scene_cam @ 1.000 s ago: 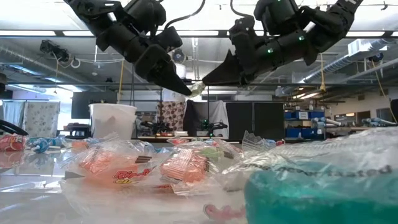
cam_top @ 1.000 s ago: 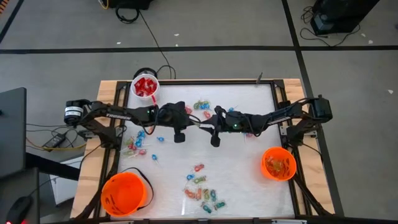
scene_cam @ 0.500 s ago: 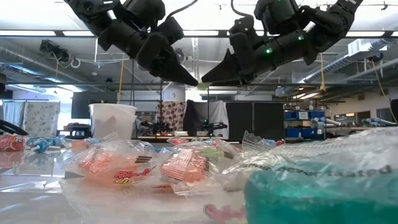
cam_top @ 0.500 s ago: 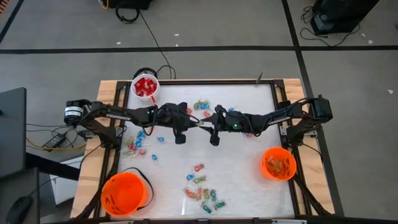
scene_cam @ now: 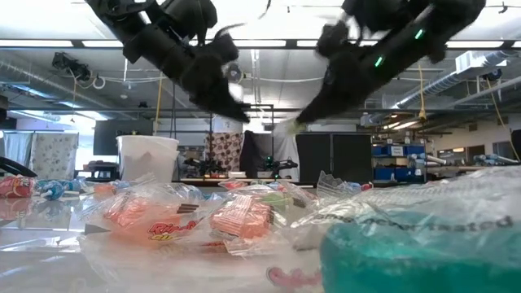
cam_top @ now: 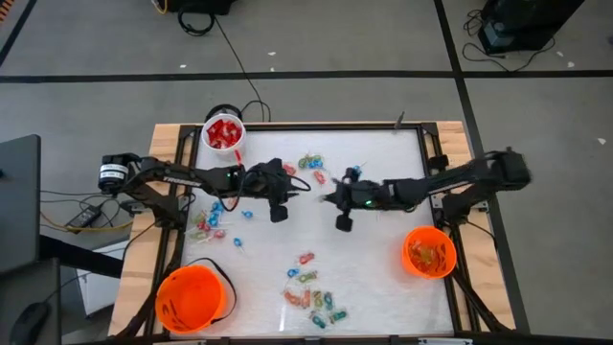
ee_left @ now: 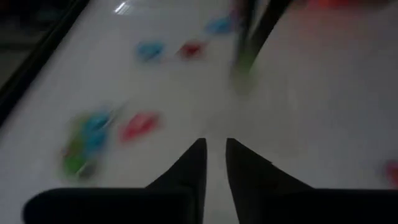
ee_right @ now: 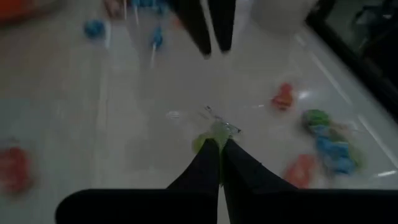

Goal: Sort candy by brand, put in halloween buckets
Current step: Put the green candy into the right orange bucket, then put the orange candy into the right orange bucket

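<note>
Your two arms reach toward each other above the middle of the white worktop (cam_top: 383,278). The right gripper (ee_right: 219,147) has its jaws pressed together on a small green wrapped candy (ee_right: 214,132), held up in the air by its wrapper. The left gripper (ee_left: 213,152) hangs close by, its jaws parted by a narrow gap with nothing between them. Judging by this, the step in hand is a pass between the arms, with the green piece now in the right one.

The next move calls for carrying that piece to the bucket for its brand. The nearest is the orange bucket (cam_top: 428,252) at the worktop's right edge, which already holds some sweets; whether they match the green piece is too small to tell. You would need to keep the pinch firm, since only the wrapper's edge is gripped and it could slip.

Other things around: a second orange bucket (cam_top: 194,298) sits at the near left corner, and a white pail (cam_top: 224,132) of red packets stands at the far left corner. Loose candy lies in three groups: blue and red pieces (cam_top: 213,218) under the left arm, a cluster (cam_top: 308,164) at the far middle, and a heap (cam_top: 311,299) at the near middle.

Nothing stands on the worktop between the right gripper and the right bucket. The left arm is close, so draw apart before swinging.
</note>
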